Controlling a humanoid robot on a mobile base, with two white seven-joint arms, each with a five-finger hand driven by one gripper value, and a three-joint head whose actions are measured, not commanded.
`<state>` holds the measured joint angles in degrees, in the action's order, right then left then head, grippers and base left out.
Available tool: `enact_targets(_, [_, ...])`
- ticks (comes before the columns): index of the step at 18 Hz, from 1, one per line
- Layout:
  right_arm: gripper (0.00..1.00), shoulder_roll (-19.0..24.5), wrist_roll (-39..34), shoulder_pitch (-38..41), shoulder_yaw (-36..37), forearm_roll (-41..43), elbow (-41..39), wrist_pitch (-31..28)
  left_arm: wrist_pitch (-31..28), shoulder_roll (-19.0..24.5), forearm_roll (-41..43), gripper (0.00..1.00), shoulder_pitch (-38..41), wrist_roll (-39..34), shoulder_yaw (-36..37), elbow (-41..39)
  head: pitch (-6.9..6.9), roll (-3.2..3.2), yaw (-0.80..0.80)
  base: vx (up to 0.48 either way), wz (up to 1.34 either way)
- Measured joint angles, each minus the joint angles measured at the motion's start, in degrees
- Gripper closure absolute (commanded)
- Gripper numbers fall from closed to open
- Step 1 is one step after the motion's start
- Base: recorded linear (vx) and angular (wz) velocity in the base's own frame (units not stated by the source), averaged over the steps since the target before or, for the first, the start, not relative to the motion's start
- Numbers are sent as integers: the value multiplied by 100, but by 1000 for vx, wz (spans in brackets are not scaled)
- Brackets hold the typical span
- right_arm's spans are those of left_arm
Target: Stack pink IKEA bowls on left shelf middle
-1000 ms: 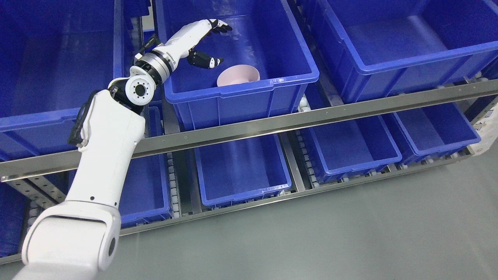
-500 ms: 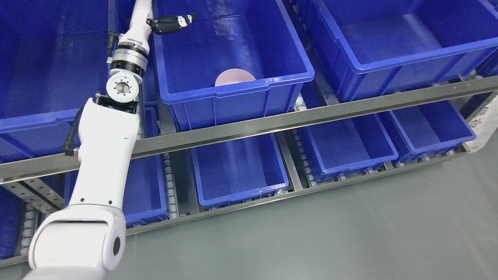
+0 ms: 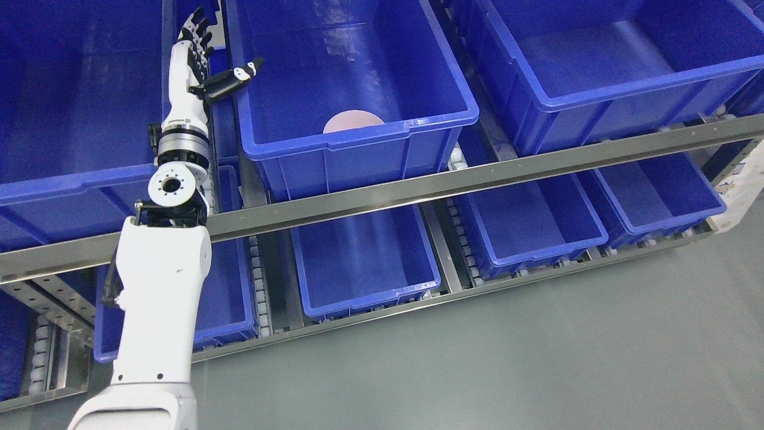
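A pink bowl [image 3: 352,122] lies inside a blue bin [image 3: 358,143] on the middle shelf, near the bin's front wall, which hides its lower part. My left hand [image 3: 206,60] is raised at the bin's left rim, well left of and above the bowl. Its fingers are spread and hold nothing, with the thumb pointing right over the bin's edge. The white left arm [image 3: 161,280] rises from the lower left in front of the shelf rail.
Further blue bins stand on the same shelf at the left [image 3: 77,179] and right [image 3: 609,89]. A metal rail [image 3: 477,173] runs across the shelf front. Several blue bins [image 3: 364,263] sit on the lower shelf. Grey floor [image 3: 537,358] fills the lower right.
My left hand has pulled out of the bin, moving left and up from above the bowl to the bin's left rim. The bowl stays in the bin. The camera view has shifted slightly.
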<state>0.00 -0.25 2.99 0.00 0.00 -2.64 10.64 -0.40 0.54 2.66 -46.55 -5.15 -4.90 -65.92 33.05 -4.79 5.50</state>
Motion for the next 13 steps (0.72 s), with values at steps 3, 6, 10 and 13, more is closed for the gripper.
enact_targets(3, [0, 0, 3, 0, 0, 0, 0, 0, -91, -13, -126, 0, 281, -2, 50, -477, 0, 0, 0, 0, 0])
enact_targets(6, [0, 0, 6, 0, 0, 0, 0, 0, -115, -24, -190, 0, 428, -2, 90, -823, 0, 0, 0, 0, 0])
enact_targets(10, [0, 0, 6, 0, 0, 0, 0, 0, -119, -34, -232, 0, 519, 7, 118, -1123, 0, 0, 0, 0, 0])
enact_targets(13, [0, 0, 6, 0, 0, 0, 0, 0, -123, -39, -248, 0, 558, 11, 136, -1300, 0, 0, 0, 1, -16])
